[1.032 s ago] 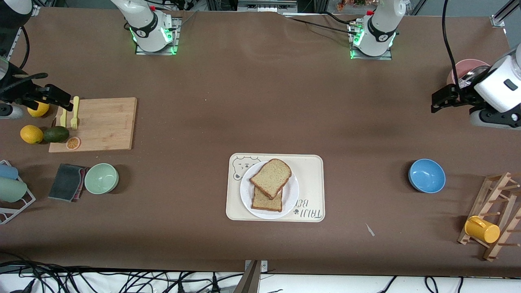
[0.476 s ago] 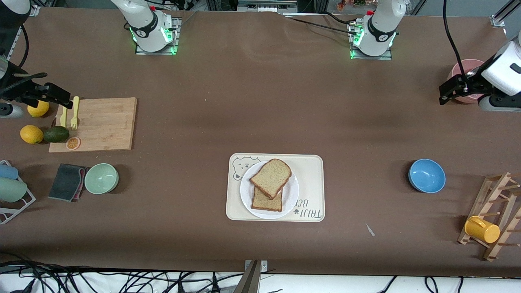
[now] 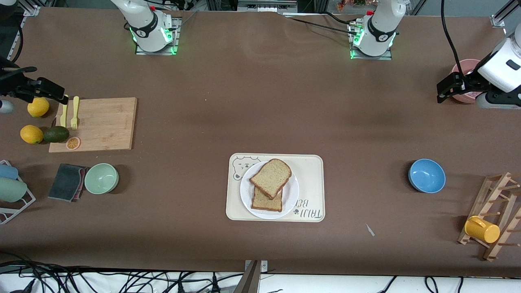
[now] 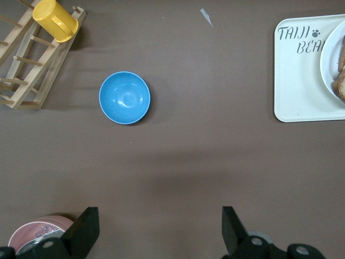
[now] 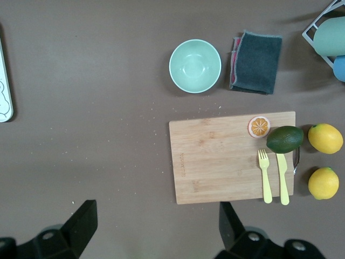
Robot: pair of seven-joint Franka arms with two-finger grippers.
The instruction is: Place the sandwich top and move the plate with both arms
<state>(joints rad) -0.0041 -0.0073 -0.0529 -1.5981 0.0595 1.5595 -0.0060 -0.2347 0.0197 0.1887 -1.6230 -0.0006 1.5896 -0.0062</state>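
Sandwich top (image 3: 271, 177) lies askew on a lower slice on the plate (image 3: 291, 196), itself on the tray (image 3: 313, 171). Left gripper (image 4: 157, 233) and right gripper (image 5: 155, 231) both released, empty, high over opposite table ends.

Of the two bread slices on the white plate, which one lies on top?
The lighter slice, turned at an angle, lies on top. It covers part of the other slice, which sits nearer the front camera on the plate.
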